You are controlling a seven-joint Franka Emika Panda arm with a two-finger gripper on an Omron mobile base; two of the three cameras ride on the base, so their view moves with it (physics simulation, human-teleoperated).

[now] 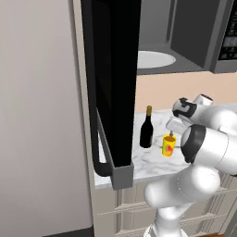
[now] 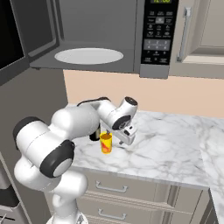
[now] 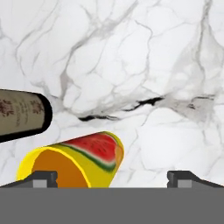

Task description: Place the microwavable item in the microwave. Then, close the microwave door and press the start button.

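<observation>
Currently the gripper [image 3: 112, 177] hangs above the marble counter [image 2: 175, 144] with its jaws spread wide and nothing between them. In the hand view the two fingertips [image 3: 41, 178] stand well apart at the bottom edge, and the yellow cup [image 3: 76, 162] lies off-centre, close to the left tip rather than midway. The right base view shows the hand just beside the cup [image 2: 106, 142], on its right, at about rim height. Whether a finger already touches the cup wall cannot be told from these views.

The cup stands upright on the counter, just beside the dark wine bottle [image 1: 146, 129], which stands close behind it. Its watermelon mark [image 3: 98, 148] faces the hand camera.

Handling judgement: the cup appears small, light and stiff, with a smooth wall that may slip under a loose hold. It looks easy to tip, and the bottle beside it leaves little room on that side. Take hold across the wall below the rim, with the cup centred between the fingers.

Above the counter, the microwave [image 2: 100, 35] is open, its white turntable [image 2: 89, 55] bare. The microwave door [image 1: 113, 88] is swung fully out, bar handle [image 1: 102, 148] toward the base.
</observation>
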